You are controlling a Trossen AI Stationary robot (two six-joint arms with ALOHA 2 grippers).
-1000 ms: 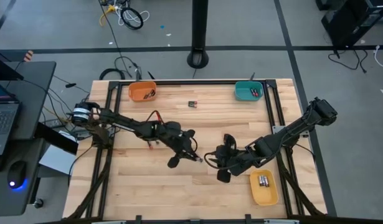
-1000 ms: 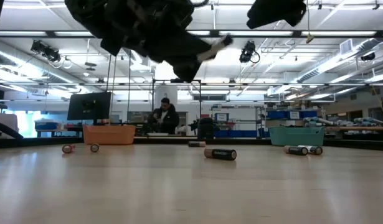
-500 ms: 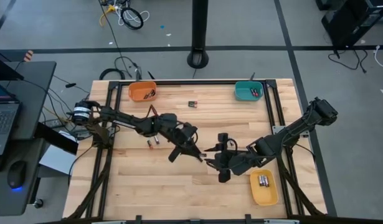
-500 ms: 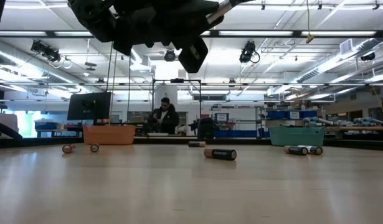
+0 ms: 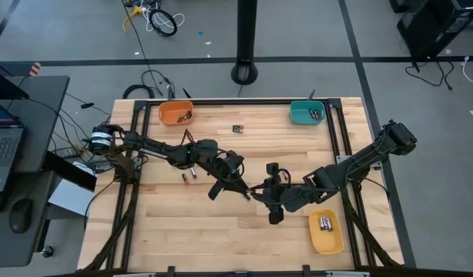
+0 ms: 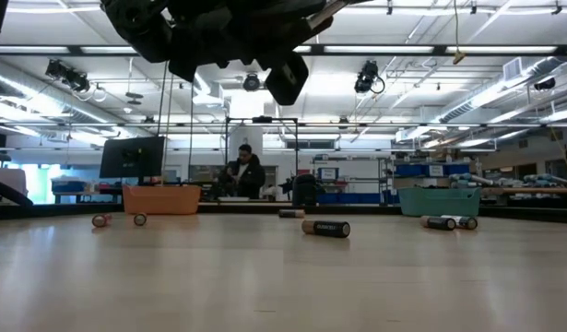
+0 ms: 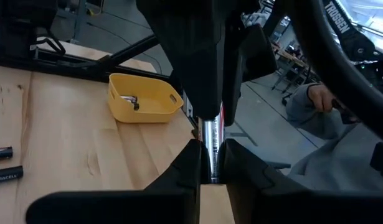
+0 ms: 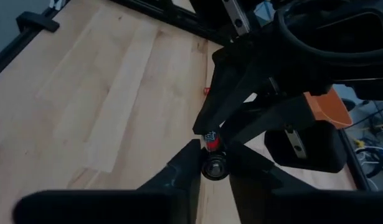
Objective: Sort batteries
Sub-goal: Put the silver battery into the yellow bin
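One silvery battery point(image 7: 210, 140) with a red band is being held in mid-air over the table point(image 5: 182, 231) centre, pinched between both tools at once. The left tool point(image 5: 248, 191) is clamped on one end of it, fingers point(image 7: 186, 163) closed on the cell. The right tool point(image 5: 259, 192) is gripping the other end; in the right wrist view the cell point(image 8: 214, 167) is being seen end-on between that tool's fingers point(image 8: 188, 163).

Other batteries are lying around:
- a pair point(image 5: 189, 176) beside the left arm, on the table
- two black ones point(image 5: 238, 128) near the far edge, between the bins
- three point(image 5: 324, 223) inside the yellow bin point(image 5: 326, 238) at the near right
- some in the orange bin point(image 5: 175, 113) and the teal bin point(image 5: 306, 112), far left and far right corners

In the low view, two black cells are being seen lying on their sides mid-table, two more point(image 6: 449, 222) in front of the teal bin, two point(image 6: 118, 219) in front of the orange one. A person point(image 6: 242, 175) is seated in the room behind.
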